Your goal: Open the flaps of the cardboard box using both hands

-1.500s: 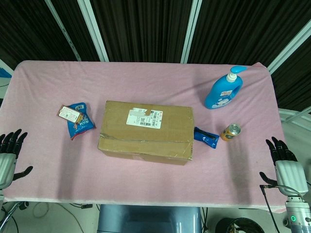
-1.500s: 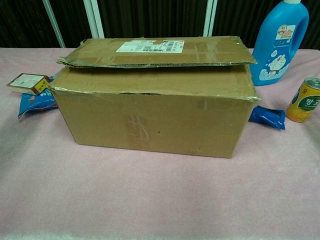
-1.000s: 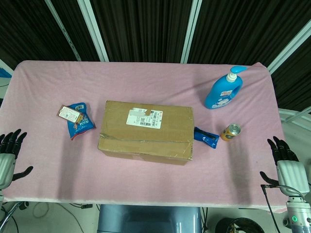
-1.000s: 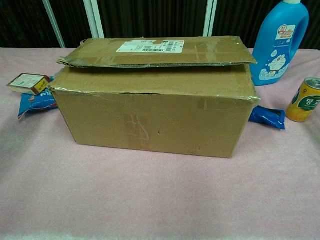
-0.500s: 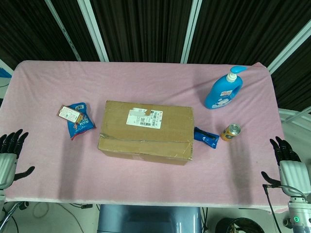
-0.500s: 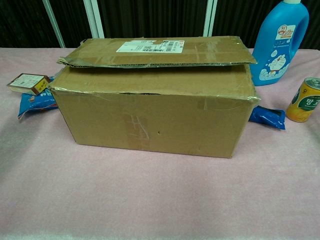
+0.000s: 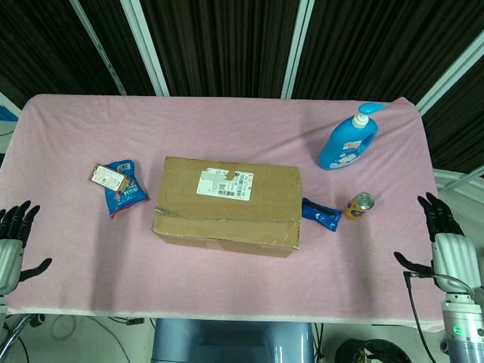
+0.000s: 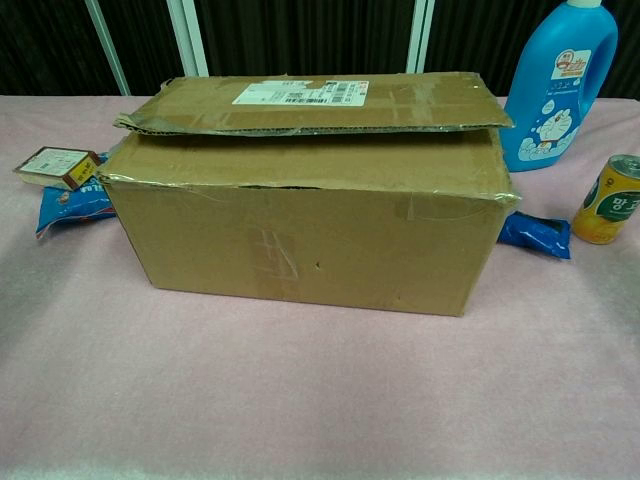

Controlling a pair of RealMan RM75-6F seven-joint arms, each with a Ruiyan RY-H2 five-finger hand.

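Head view: left robot hand idle, right rising, at the near corners, box untouched

Cardboard box sits mid-bench, long axis parallel to the near edge. Flaps closed: chest view shows the labelled far flap lying over the near flap, its free edge lifted a bit with a dark gap under it. That raised edge faces the robot and looks like the obvious entry point.

Left robot hand is off the near-left corner of the bench, right robot hand off the near-right corner. Both empty, fingers spread and pointing away from the robot, both well apart from the box. Neither shows in chest view.

Box lies inward and toward the far edge from each hand. Roughly equal reach, left maybe slightly nearer, hard to call. Each hand needs to travel in toward its own end of the seam, which runs along the long axis
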